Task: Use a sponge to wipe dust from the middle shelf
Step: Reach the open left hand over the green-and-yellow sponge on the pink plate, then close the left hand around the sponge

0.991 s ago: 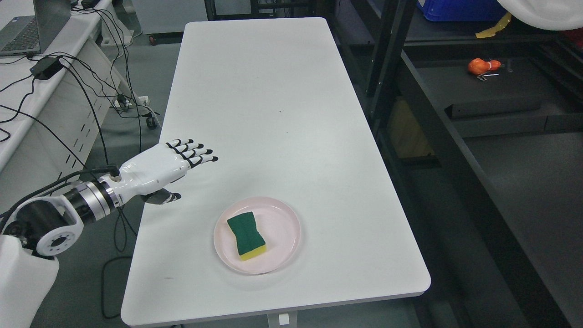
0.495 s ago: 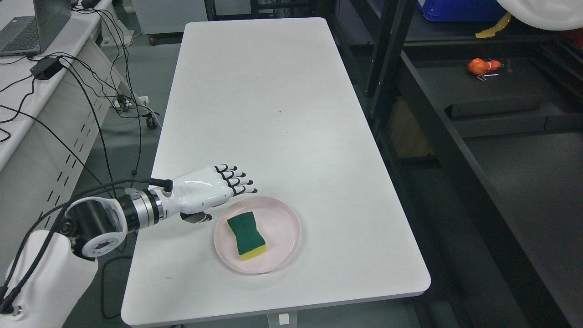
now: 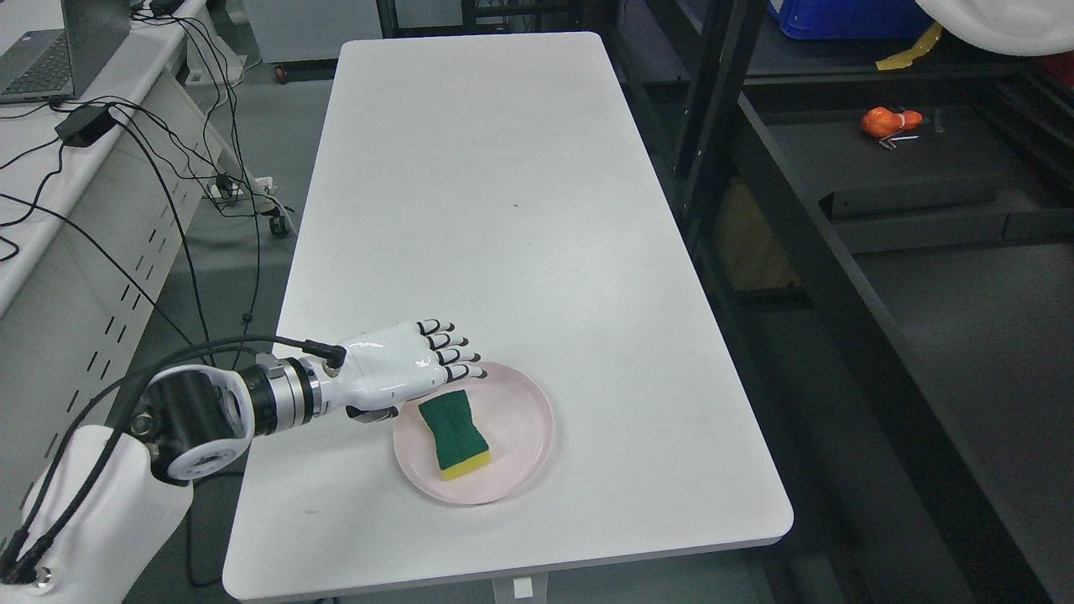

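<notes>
Fingers point(image 3: 453, 356) of the left hand point(image 3: 403, 373) were stretched out and loosely spread, holding nothing, their tips over the upper-left rim of the plate point(image 3: 524, 440). The sponge point(image 3: 453, 432), green side up with a yellow edge, lay in the plate at the lower centre of the frame, just right of and below the hand, not touching it. Both sat on the white table point(image 3: 503, 210). A dark shelf point(image 3: 940, 193) filled the right side, with an orange object point(image 3: 889, 122) at upper right
</notes>
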`<state>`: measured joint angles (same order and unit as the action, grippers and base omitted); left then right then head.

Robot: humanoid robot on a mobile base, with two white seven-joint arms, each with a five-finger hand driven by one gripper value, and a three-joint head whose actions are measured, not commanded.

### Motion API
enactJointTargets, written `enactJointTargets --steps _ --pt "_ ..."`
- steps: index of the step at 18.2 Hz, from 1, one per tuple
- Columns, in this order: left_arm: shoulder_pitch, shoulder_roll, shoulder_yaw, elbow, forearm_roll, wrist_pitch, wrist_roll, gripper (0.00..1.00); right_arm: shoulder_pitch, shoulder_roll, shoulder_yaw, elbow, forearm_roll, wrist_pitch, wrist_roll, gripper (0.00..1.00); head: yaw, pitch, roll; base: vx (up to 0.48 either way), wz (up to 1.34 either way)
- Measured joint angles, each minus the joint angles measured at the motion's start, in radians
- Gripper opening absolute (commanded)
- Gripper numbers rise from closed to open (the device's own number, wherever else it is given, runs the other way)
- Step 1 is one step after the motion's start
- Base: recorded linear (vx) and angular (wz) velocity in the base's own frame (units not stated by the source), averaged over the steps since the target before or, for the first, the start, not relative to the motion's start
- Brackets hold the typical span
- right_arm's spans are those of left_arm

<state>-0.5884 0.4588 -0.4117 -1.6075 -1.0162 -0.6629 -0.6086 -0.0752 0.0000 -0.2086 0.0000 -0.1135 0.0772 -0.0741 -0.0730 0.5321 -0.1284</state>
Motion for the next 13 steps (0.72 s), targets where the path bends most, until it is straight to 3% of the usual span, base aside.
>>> enactJointTargets --steps 13 --pt "-0.024 -0.071 -0.079 0.053 -0.09 0.004 -0.013 0.86 0.0 0.0 0.0 0.0 0.0 0.0 0.0 1.0 0.0 0.0 0.0 0.0 0.0"
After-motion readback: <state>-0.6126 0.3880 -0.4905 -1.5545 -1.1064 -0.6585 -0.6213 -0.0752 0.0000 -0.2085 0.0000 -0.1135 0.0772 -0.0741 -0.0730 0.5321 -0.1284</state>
